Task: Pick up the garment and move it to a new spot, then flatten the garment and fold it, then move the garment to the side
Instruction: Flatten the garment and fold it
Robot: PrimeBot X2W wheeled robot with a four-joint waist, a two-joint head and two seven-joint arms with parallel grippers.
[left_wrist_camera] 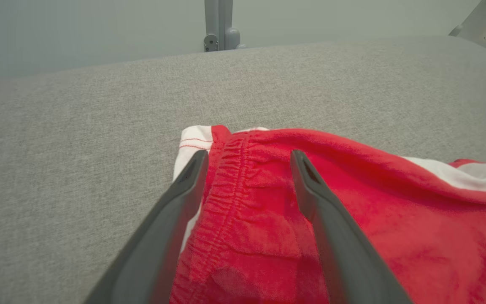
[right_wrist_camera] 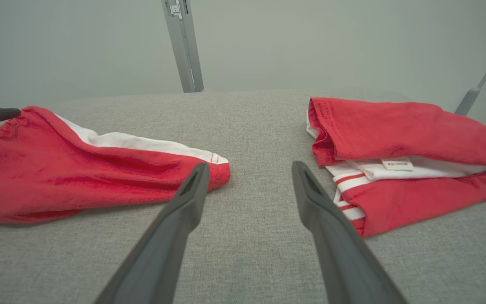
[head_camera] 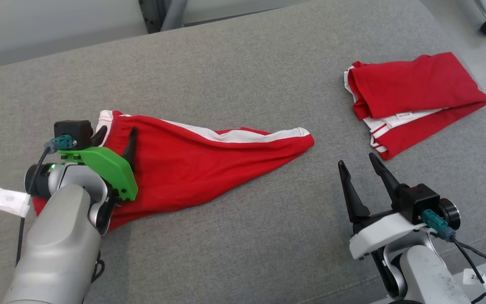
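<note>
A red garment with a white side stripe lies spread on the grey table, tapering to a point toward the right. Its gathered waistband sits at the left end. My left gripper stands open over that waistband, its two fingers straddling the red cloth, nothing pinched. My right gripper hovers open over bare table to the right of the garment's tip, empty. In the right wrist view the garment lies to the left.
A second red and white garment lies folded at the far right of the table, near its right edge; it shows as the folded garment ahead right of my right gripper. Metal posts stand behind the table.
</note>
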